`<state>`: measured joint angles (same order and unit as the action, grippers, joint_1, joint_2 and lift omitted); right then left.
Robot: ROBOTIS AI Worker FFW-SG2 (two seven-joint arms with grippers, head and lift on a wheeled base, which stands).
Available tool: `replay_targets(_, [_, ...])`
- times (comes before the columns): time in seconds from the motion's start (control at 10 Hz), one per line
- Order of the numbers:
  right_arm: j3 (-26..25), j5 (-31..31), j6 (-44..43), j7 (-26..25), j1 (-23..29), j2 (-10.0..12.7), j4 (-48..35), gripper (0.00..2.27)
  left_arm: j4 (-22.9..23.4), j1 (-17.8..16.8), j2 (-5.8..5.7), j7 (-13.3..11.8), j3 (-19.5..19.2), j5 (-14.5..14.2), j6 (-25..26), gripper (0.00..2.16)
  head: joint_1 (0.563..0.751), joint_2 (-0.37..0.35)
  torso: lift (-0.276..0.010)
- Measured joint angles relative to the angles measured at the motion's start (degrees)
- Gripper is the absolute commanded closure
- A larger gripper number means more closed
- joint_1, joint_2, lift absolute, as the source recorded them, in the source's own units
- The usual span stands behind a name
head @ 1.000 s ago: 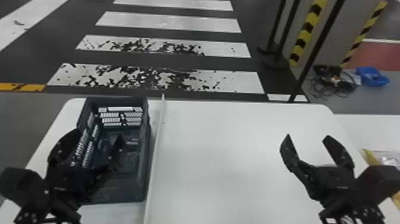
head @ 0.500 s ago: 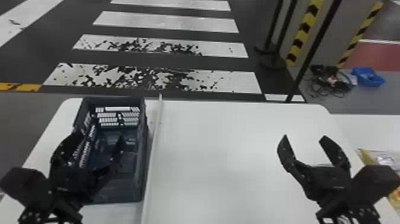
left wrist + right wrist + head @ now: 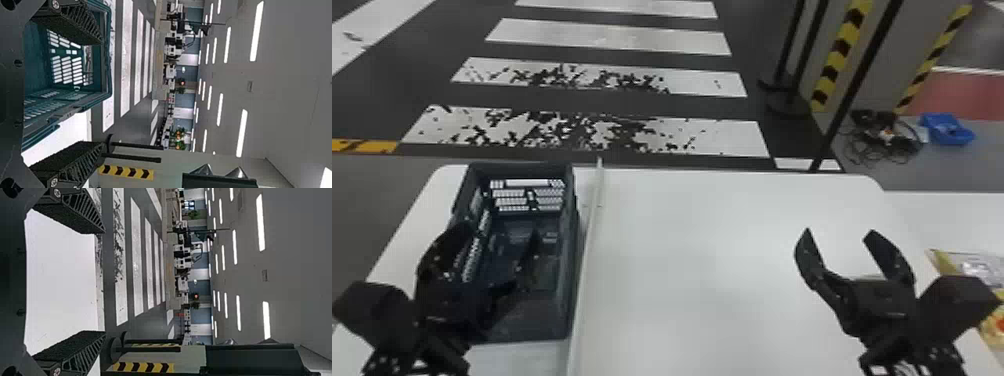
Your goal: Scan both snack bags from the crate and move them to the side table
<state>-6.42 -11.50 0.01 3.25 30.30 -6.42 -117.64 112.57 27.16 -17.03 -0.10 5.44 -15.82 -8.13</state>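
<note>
The black left gripper, spread and unladen, hangs over the blue-grey plastic crate, lower left; the black right gripper is parted, bare. A yellow-and-silver snack bag lies at right on the white side table: likely light, slippery, crushable; pinch its seam. Crate walls hem sideways moves; mid-frame offers room.

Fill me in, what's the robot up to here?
Neither arm is handling anything right now. The left gripper is over the crate, the right gripper over the main table, both with jaws apart and nothing between them. Snack packaging lies on the side table, partly behind the right arm, so I can't tell if it's one bag or both. Looks like a pause, maybe after a transfer.
</note>
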Motion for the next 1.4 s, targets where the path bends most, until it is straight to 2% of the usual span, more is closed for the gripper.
replay_targets(0.2, [-0.19, -0.63, -0.78, 0.03, -1.14, 0.05, 1.08, 0.08, -0.98, -0.86, -0.01, -0.38, -0.01, -0.54, -0.01, 0.08, 0.695, -0.093, -0.095])
replay_targets(0.5, [-0.19, -1.04, -1.42, 0.02, -1.63, -0.10, 1.26, 0.08, -1.72, -1.89, -0.74, -0.85, 0.11, -0.78, 0.10, 0.08, 0.695, -0.090, -0.095])
replay_targets(0.9, [0.62, -1.17, -1.08, -0.95, -2.11, -0.32, 1.04, 0.08, -1.40, -2.39, -1.07, -0.87, 0.11, -0.69, 0.51, 0.08, 0.695, -0.087, -0.095])
replay_targets(1.4, [1.58, -1.19, -4.72, -3.14, -2.05, -0.77, 1.95, 0.07, -1.82, -2.17, -0.17, -0.96, 1.09, 0.90, 0.49, 0.08, 0.695, -0.103, -0.095])
